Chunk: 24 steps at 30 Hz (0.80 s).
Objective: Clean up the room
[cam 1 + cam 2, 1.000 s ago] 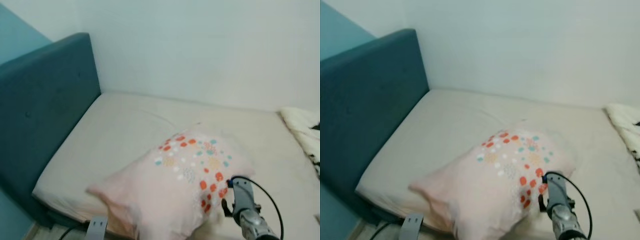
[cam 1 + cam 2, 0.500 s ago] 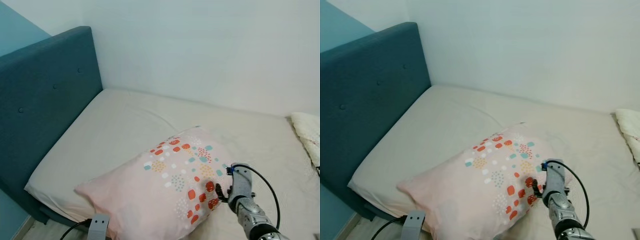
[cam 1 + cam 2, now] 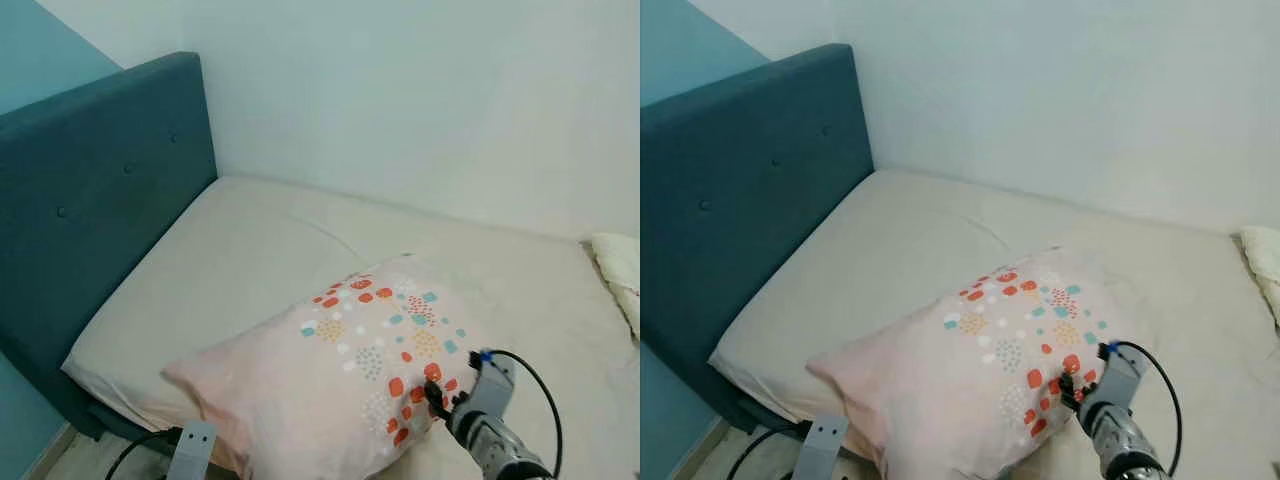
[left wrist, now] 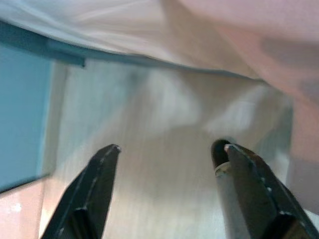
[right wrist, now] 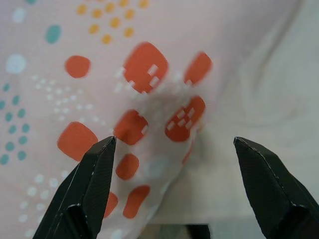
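Left eye view records one pillow (image 3: 350, 375), one bed, one headboard (image 3: 100, 220) and one cream bundle of bedding (image 3: 620, 275) at the far right edge. One pale pink pillow, soft and rectangular, printed with a cluster of orange-red, teal and yellow spots, lies on the mattress (image 3: 250, 250) toward its near edge, one corner hanging just past the mattress border. Mattress cover is a plain beige fabric with a few shallow creases; headboard is a teal upholstered panel with button tufts, standing on the robot's left against a white wall (image 3: 420, 90). Two grippers are counted. The right gripper (image 5: 172, 149) sits at the pillow's right-hand end over the red spots, its two black fingers spread wide with the printed fabric between them and not pinched; the silver wrist with a looping black cable (image 3: 540, 385) shows at the lower right. The left gripper (image 4: 169, 149) hangs below the bed edge over pale wood-grain floor (image 4: 149, 199), fingers likewise apart and empty. Compared with half a second ago, the right wrist is lower and nearer the bottom of the frame, moved a little further in over the pillow's end, and the whole scene sits slightly shifted, consistent with camera movement; the pillow's place on the mattress looks unchanged.
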Available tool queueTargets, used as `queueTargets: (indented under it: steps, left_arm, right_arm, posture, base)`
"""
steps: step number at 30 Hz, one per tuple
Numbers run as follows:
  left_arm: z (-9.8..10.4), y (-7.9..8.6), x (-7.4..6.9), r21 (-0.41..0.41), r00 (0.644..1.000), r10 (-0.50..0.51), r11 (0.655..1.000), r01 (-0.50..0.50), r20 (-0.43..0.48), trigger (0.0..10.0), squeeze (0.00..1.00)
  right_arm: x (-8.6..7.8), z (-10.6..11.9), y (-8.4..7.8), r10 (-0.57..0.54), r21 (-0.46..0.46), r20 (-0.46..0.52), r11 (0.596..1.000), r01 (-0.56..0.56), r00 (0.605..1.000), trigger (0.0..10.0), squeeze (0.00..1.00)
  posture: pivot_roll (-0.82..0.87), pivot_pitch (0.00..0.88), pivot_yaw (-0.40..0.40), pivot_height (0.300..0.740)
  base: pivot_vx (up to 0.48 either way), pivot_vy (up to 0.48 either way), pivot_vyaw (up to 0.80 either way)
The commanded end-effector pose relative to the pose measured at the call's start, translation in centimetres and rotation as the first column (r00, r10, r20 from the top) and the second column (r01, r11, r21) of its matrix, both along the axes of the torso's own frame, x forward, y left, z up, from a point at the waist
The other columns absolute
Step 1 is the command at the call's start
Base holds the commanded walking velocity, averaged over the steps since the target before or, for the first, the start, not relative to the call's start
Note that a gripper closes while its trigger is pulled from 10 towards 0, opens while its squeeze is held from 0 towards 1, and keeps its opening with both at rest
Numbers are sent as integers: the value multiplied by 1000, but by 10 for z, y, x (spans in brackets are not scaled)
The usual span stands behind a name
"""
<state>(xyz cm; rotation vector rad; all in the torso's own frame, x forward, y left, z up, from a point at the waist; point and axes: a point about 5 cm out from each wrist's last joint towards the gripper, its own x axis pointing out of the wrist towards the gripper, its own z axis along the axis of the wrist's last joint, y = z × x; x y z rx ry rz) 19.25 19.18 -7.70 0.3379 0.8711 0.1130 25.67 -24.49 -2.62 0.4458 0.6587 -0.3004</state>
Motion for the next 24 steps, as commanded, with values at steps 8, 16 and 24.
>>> queueTargets:
  steps: [8, 16, 24]
  left_arm:
    - [31, 75, 18, 96, 987, 93, 990, -106, 132, 10000, 0]
    - [28, 74, 12, 137, 989, 51, 988, -70, 136, 10000, 0]
    - [22, 80, -4, 155, 995, 33, 987, -48, 94, 10000, 0]
  right_arm:
    - [-2, 3, -4, -90, 210, 141, 976, 60, 986, 10000, 0]
    - [-5, 2, -3, -141, 307, 175, 948, 82, 974, 10000, 0]
    - [-17, -4, -11, -187, 343, 172, 932, 119, 967, 10000, 0]
  posture:
    - [24, 27, -40, 666]
    - [37, 48, -31, 646]
    - [45, 70, -21, 616]
  base:
    - [0, 0, 0]
    - [0, 0, 0]
    - [0, 0, 0]
